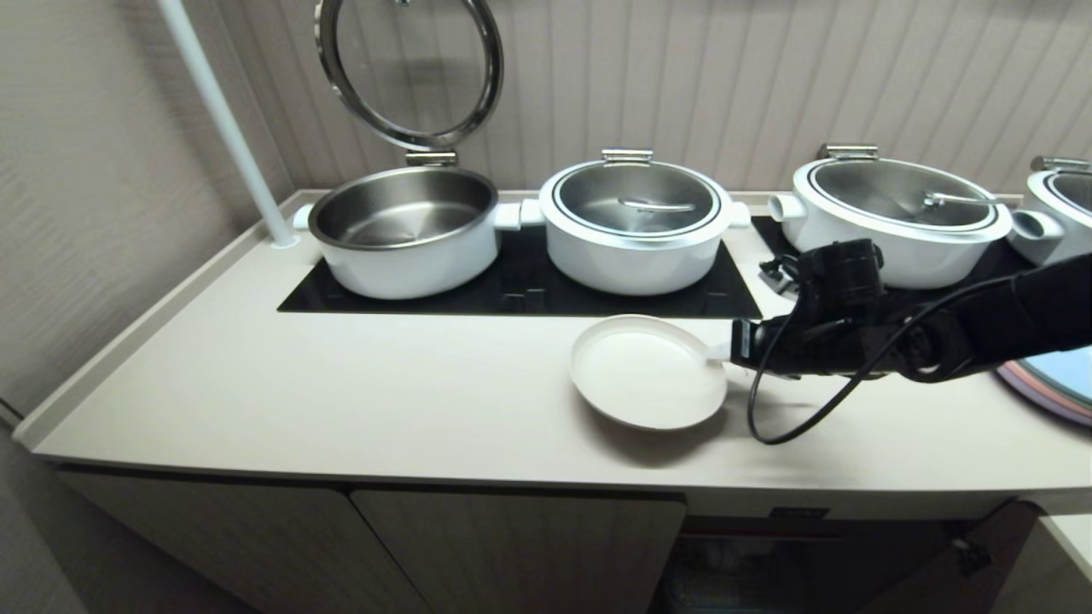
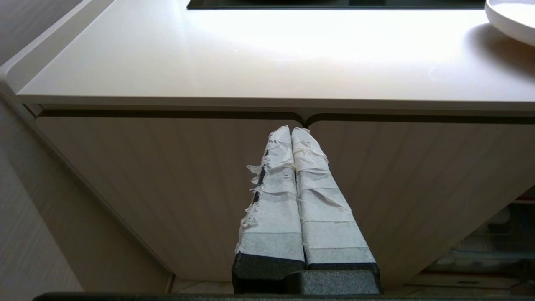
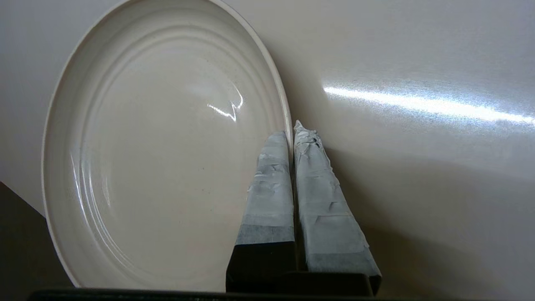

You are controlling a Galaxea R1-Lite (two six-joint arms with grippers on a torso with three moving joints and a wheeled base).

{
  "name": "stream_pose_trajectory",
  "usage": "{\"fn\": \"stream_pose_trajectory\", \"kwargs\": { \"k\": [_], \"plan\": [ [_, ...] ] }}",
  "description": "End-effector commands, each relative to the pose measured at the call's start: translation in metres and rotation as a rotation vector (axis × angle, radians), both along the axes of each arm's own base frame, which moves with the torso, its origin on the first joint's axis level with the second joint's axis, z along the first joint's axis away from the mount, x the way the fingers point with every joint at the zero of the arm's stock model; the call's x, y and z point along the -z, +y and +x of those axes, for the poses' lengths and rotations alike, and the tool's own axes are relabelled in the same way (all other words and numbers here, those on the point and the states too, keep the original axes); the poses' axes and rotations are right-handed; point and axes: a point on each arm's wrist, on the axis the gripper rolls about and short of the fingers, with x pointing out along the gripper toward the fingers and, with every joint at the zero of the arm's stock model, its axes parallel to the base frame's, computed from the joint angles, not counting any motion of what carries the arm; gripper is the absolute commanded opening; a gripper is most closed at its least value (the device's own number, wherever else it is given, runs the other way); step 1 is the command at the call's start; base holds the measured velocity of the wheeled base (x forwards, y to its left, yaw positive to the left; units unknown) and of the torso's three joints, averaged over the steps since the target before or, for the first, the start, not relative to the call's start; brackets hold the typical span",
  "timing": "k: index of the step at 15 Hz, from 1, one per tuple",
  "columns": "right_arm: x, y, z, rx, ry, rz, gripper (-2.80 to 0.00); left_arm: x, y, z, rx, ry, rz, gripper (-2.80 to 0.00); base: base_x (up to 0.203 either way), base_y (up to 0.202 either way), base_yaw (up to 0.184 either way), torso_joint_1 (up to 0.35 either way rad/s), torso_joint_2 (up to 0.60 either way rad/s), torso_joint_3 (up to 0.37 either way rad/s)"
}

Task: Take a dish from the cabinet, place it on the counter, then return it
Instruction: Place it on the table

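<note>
The off-white dish (image 1: 640, 368) hangs low over the front part of the cream counter (image 1: 341, 401), and a shadow lies under its near edge. My right gripper (image 1: 723, 353) reaches in from the right and is shut on the dish's right rim. In the right wrist view one taped finger (image 3: 269, 184) lies inside the dish (image 3: 159, 159) and the other outside, pinching the rim. The cabinet (image 1: 768, 554) under the counter stands open, its door (image 1: 981, 546) swung out. My left gripper (image 2: 291, 129) is shut and empty, parked low before the closed ribbed doors.
Several white pots stand on the black cooktop (image 1: 529, 290) behind the dish; the leftmost pot (image 1: 405, 230) has its glass lid (image 1: 409, 68) raised. Pink-and-blue plates (image 1: 1054, 388) lie at the right edge. A white pole (image 1: 226, 128) rises at the back left.
</note>
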Motion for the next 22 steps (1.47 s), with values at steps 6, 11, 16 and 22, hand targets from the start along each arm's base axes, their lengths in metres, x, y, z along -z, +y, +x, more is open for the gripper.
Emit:
{"fn": "stream_pose_trajectory", "kwargs": {
  "k": [6, 11, 16, 22],
  "plan": [
    [0.0035, 0.0001, 0.0025, 0.019, 0.001, -0.016, -2.80, 0.0000, 0.0000, 0.0000, 0.000, 0.000, -0.001, -2.80, 0.000, 0.000, 0.000, 0.000, 0.00, 0.000],
    [0.0053, -0.0002, 0.0028, 0.033, 0.002, -0.026, -2.80, 0.0000, 0.0000, 0.0000, 0.000, 0.000, -0.001, -2.80, 0.000, 0.000, 0.000, 0.000, 0.00, 0.000],
    [0.0056, 0.0002, 0.0026, 0.036, 0.002, -0.030, -2.80, 0.0000, 0.0000, 0.0000, 0.000, 0.000, -0.001, -2.80, 0.000, 0.000, 0.000, 0.000, 0.00, 0.000],
    [0.0062, 0.0001, 0.0018, 0.035, 0.003, -0.032, -2.80, 0.0000, 0.0000, 0.0000, 0.000, 0.000, -0.001, -2.80, 0.000, 0.000, 0.000, 0.000, 0.00, 0.000]
  ]
}}
